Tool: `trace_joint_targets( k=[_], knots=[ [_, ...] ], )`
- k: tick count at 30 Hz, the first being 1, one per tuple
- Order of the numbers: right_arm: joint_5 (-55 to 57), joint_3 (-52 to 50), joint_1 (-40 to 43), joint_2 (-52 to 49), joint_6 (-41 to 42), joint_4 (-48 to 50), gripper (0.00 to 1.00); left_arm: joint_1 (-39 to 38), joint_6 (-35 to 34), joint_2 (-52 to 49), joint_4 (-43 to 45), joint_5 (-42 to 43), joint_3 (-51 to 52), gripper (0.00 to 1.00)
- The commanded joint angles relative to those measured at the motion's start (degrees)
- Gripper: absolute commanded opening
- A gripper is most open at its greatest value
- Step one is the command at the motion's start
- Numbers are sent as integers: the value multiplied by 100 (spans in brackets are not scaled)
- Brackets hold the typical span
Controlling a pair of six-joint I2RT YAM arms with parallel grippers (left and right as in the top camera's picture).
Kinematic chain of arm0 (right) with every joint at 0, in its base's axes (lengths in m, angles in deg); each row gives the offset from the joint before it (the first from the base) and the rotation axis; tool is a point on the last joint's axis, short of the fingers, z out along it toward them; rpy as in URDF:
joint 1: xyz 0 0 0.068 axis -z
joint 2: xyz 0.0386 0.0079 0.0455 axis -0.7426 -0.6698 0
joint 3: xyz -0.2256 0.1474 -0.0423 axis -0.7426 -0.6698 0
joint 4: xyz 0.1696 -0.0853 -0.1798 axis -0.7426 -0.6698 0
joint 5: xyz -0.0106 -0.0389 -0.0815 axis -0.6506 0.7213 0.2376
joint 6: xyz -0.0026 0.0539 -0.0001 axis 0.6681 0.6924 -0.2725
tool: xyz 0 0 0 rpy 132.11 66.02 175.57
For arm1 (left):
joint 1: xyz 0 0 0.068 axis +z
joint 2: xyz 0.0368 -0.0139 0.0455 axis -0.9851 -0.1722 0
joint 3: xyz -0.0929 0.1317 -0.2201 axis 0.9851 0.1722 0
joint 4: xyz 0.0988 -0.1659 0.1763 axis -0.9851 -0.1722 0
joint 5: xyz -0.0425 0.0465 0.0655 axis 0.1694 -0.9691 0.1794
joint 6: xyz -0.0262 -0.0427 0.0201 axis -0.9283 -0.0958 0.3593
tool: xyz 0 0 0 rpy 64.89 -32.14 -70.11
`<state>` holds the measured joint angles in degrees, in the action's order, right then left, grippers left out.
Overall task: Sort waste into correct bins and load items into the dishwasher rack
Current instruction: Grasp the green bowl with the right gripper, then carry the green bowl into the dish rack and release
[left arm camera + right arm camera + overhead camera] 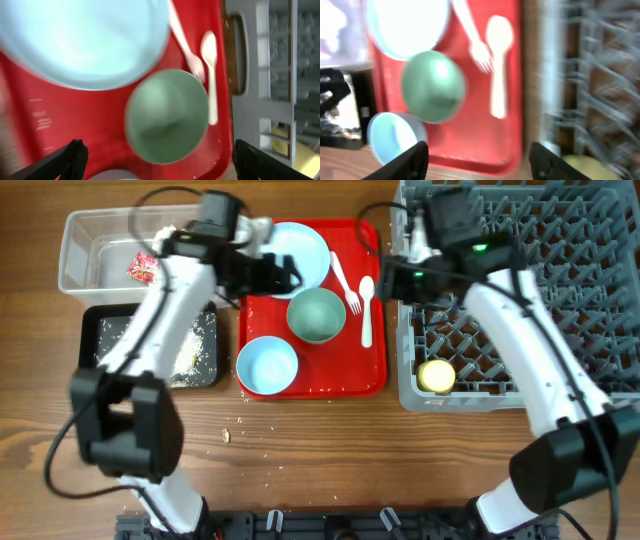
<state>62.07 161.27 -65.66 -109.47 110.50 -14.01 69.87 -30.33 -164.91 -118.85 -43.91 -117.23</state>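
Waste first: found the snack wrapper (141, 268) lying in the clear tub (75, 240) at the far left corner, and rice scraps (190, 350) spread over the black tray (95, 370) just nearer along the left edge. Spotted a few crumbs (228, 435) loose on the table (330, 470) toward the near edge.

Noted on the red tray (378, 375) at mid-table: plate (300, 245) at its far end, green bowl (317, 315) in the middle, blue bowl (267, 365) at its near left corner. Saw fork (345, 280) and spoon (367, 305) side by side along its right edge, long axes running near to far, parallel to the rack's left wall.

Found the left gripper (160, 147) well above the plate's near rim, fingers (75, 157) spread wide and clamped on nothing. Placed the green bowl, by the left wrist view, straight ahead and centred between them. Judged the left arm the nearer one for bowl and plate.

Found the right gripper (479, 147) by the tray's far right corner, beside the rack wall, fingers likewise apart and empty. Placed fork and spoon just left of it, only the spoon's handle pointing toward the near edge. Judged this arm better set for the cutlery.

Ended at the rack (460, 395) along the right edge, yellow cup (436, 376) already in its near left corner.
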Motion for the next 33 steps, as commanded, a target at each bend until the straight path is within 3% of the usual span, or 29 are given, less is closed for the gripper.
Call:
trace_joint_targets(
  k=[1,10,17,22,27,30,33],
  knots=[
    [-70,48,-358,-601,422,396,60,798,-136,616,-76,-57,-144,100],
    [-258,48,-634,-2109,595,802,49,2190,-131,658,-219,-57,-142,100],
    [-393,48,-634,-2474,592,927,4,2352,-131,658,-219,-57,-142,100],
    [-479,205,-581,-2256,544,625,4,2352,-131,658,-219,-57,-142,100],
    [0,621,-160,-1036,234,175,4,2352,-131,658,-219,-57,-142,100],
    [1709,684,293,-13,326,149,4,2352,-131,658,-219,-57,-142,100],
    [3567,684,595,361,442,190,5,2352,-131,658,-219,-57,-142,100]
  ],
)
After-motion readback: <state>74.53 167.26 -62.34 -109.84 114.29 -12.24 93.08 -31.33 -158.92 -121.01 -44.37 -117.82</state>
